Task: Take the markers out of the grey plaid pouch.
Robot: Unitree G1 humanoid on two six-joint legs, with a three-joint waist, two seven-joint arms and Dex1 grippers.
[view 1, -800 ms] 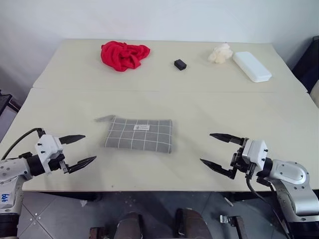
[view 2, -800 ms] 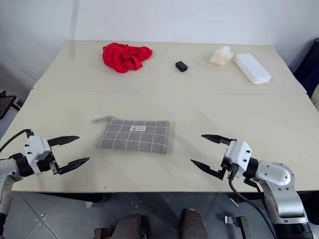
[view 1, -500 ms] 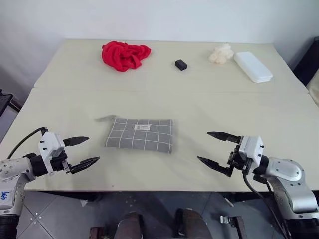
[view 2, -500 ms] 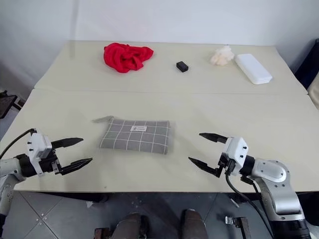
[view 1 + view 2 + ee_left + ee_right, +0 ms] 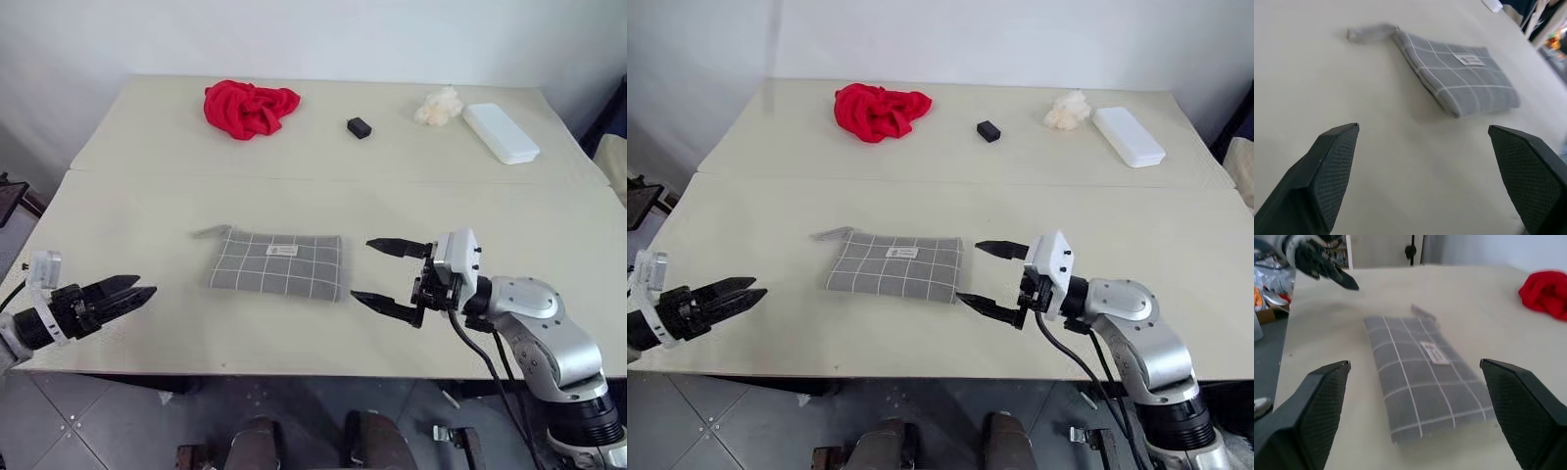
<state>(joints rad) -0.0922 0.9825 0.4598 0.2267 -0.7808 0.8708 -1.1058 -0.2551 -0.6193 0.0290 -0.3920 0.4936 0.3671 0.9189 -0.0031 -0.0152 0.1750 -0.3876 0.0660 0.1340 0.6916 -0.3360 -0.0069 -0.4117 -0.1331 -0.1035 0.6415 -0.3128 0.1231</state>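
Note:
The grey plaid pouch point(image 5: 276, 264) lies flat near the table's front, white label up, with its grey pull strap point(image 5: 208, 233) trailing off its left end. The markers are hidden. My right gripper point(image 5: 362, 269) hovers open just off the pouch's right end, fingers pointing left at it, one toward the far corner and one toward the near corner; the right wrist view has the pouch point(image 5: 1425, 382) lying ahead of the spread fingers. My left gripper point(image 5: 145, 286) is open at the table's front left edge, well apart from the pouch point(image 5: 1459, 81) and pointing toward it.
Along the table's far side lie a red cloth point(image 5: 250, 106), a small black block point(image 5: 360, 126), a crumpled white lump point(image 5: 437, 106) and a white oblong case point(image 5: 500, 132). A seam point(image 5: 313, 178) crosses the tabletop behind the pouch.
My right gripper has swung left and now sits right beside the pouch's right end. My left gripper has drawn back left to the table's edge, farther from the pouch.

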